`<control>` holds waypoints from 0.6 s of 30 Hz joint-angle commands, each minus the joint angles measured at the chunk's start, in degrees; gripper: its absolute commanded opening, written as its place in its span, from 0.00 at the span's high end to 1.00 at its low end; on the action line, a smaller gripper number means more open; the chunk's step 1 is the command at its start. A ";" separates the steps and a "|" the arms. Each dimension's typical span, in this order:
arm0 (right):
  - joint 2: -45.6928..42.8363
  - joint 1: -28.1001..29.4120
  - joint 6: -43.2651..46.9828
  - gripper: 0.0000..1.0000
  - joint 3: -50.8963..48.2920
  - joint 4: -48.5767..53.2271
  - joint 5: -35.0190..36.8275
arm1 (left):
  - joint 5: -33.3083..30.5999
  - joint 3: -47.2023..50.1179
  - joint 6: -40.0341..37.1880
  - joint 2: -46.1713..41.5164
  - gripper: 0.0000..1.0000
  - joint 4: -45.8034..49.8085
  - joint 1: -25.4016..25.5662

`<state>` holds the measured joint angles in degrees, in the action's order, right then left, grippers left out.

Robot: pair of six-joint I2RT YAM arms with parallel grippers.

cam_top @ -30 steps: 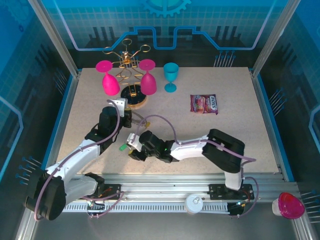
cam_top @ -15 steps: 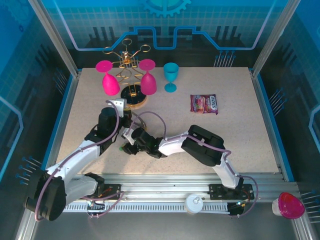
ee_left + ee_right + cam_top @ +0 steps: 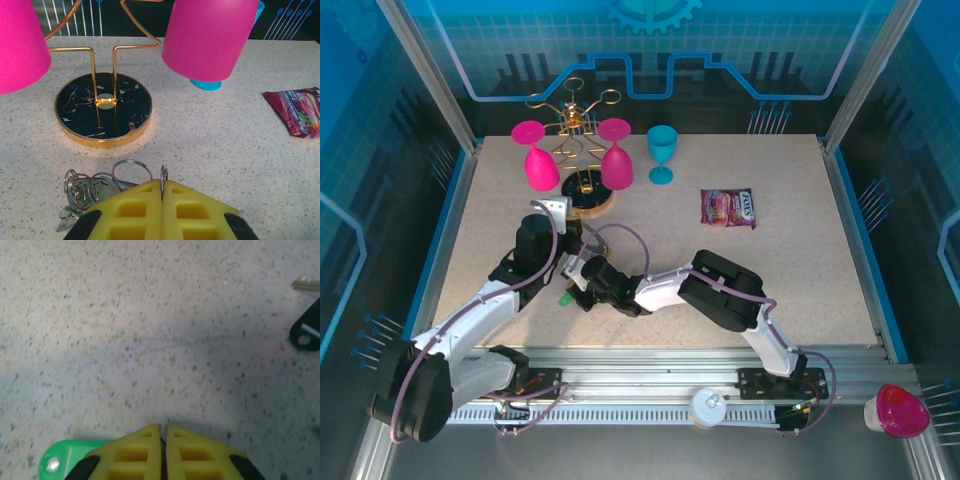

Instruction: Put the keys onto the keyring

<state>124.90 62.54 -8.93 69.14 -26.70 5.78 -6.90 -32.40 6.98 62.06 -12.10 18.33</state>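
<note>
My left gripper (image 3: 162,184) is clamped shut on the keyring (image 3: 163,174), standing it on edge toward the tabletop's (image 3: 225,150) near left, I guess so keys can be threaded on. The right gripper (image 3: 163,429) is closed too, green key (image 3: 57,460) poking out beside it; can't tell if it's pinched. A black key (image 3: 306,331) lies farther off.
</note>
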 commanded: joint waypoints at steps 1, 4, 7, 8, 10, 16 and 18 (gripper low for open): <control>-4.23 -0.72 -0.04 0.98 -3.87 1.37 -2.40 | 1.86 0.24 -0.61 -1.99 1.00 -3.06 0.04; -7.80 -0.98 -0.78 1.00 -7.20 1.53 -4.14 | 2.06 0.19 -0.65 -1.96 1.00 -3.00 0.04; -11.76 -1.19 -1.09 1.00 -11.05 2.62 -4.78 | 2.32 -0.13 -0.72 -1.95 1.00 -2.57 0.04; -13.30 -1.28 -1.10 1.00 -12.50 3.20 -4.93 | 2.54 -0.29 -0.84 -2.02 1.00 -2.48 0.04; -16.40 -1.52 -1.09 1.00 -15.33 4.50 -4.87 | 2.85 -0.44 -1.00 -1.95 1.00 -2.27 0.04; -26.91 -3.60 -1.42 1.00 -24.40 12.35 -3.62 | 5.63 -0.96 -2.35 -1.79 1.00 -1.74 0.25; -30.62 -5.11 -2.27 1.00 -27.14 16.12 -3.30 | 7.35 -1.08 -3.41 -1.79 1.00 -1.66 0.48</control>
<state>98.59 59.42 -9.67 45.01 -17.50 1.98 -3.05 -32.40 5.76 61.43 -12.27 18.48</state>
